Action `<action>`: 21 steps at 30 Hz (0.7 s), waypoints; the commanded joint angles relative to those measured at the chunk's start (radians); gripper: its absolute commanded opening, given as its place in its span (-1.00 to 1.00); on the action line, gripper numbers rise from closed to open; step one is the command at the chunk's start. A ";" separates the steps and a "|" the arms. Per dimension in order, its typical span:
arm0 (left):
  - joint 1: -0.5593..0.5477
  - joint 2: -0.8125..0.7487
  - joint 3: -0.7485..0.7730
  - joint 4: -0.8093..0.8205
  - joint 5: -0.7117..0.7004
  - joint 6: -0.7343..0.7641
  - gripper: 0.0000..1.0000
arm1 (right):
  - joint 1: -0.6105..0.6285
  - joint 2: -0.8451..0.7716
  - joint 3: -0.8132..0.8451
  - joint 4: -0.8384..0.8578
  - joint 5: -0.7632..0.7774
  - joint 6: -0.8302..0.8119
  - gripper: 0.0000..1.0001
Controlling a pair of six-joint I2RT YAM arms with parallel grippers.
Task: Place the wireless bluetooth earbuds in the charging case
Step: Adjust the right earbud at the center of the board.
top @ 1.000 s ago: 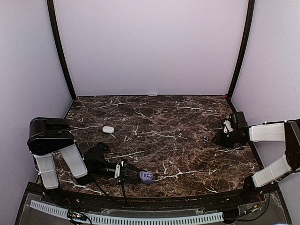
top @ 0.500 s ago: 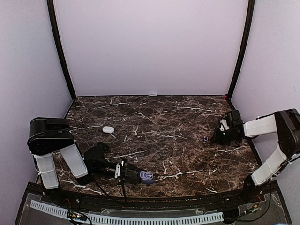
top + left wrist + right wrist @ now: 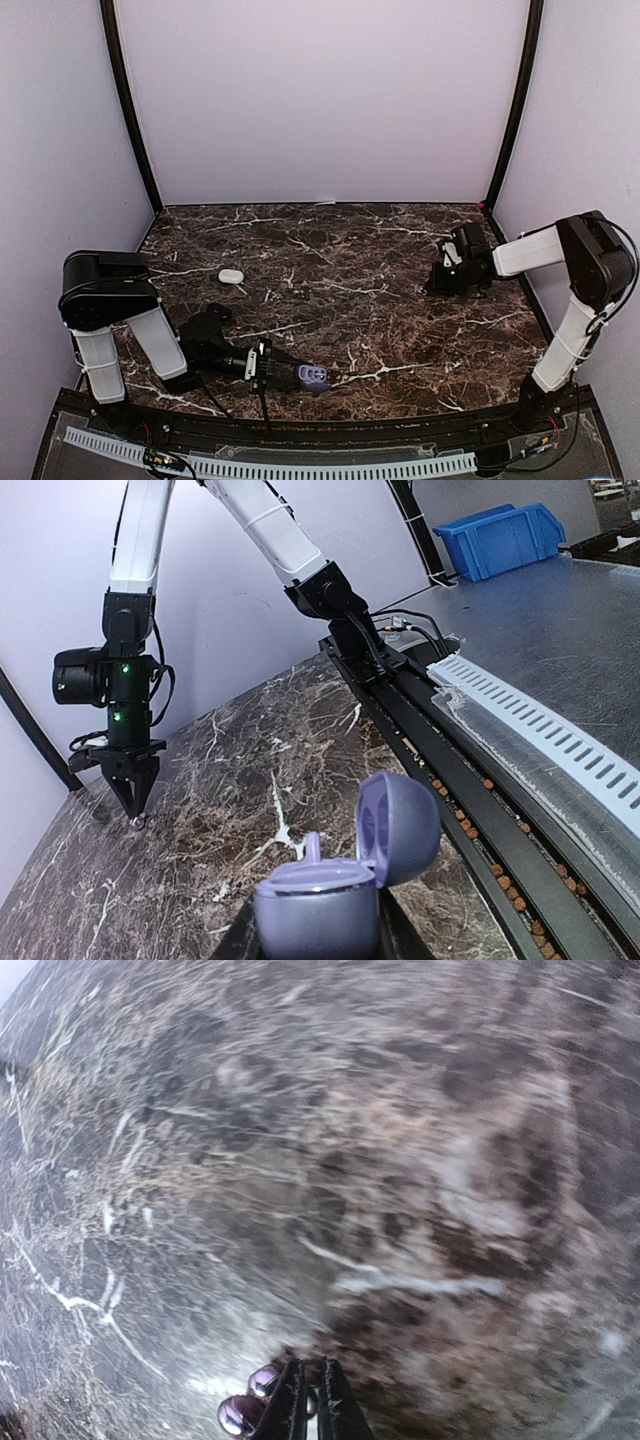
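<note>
a: dark marble table (image 3: pixel 350 250), pale lilac walls on three sides. why does the left gripper (image 3: pixel 300 376) sit so low, at the bottom of the top view?

b: it reads as a holder. its fingers are clamped on the purple case (image 3: pixel 318 910), kept upright with the lid (image 3: pixel 398 825) swung open toward the right of the wrist view. that way the inside faces up for a drop-in. this is a judgement, not something seen.

a: and the right gripper (image 3: pixel 441 279)?

b: at the right of the table in the top view, well apart from the purple case. its fingers (image 3: pixel 292 1405) are pinched together, with a purple bud (image 3: pixel 262 1381) loose on the table at their left side, at the bottom edge of the wrist view. a tip grip would suit something that small and leave most of the bud free to go in.

a: held?

b: hard to say. it sits off to one side of the tips, so it could slip on the way across.

a: counts?

b: two arms, two grippers. two cases: the purple one, and a white case (image 3: pixel 231 275) lying alone at the left of the table, touched by nothing. two glossy purple lobes show at the tips, but the view doesn't tell whether that is one bud or two. no other bud shows on the marble.

a: anything already in the purple case?

b: too small to tell.
</note>
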 commanded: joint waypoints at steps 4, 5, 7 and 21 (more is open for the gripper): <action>0.003 0.009 0.010 0.057 0.012 -0.012 -0.94 | 0.039 0.054 0.070 -0.025 -0.028 -0.034 -0.78; 0.003 0.009 0.010 0.057 0.012 -0.012 -0.94 | 0.038 0.047 0.068 -0.026 -0.024 -0.034 -0.76; 0.003 0.009 0.011 0.057 0.010 -0.012 -0.94 | 0.039 0.025 0.061 -0.027 -0.017 -0.031 -0.71; 0.003 0.008 0.010 0.059 0.011 -0.016 -0.94 | 0.038 -0.012 0.012 -0.033 -0.038 -0.024 -0.61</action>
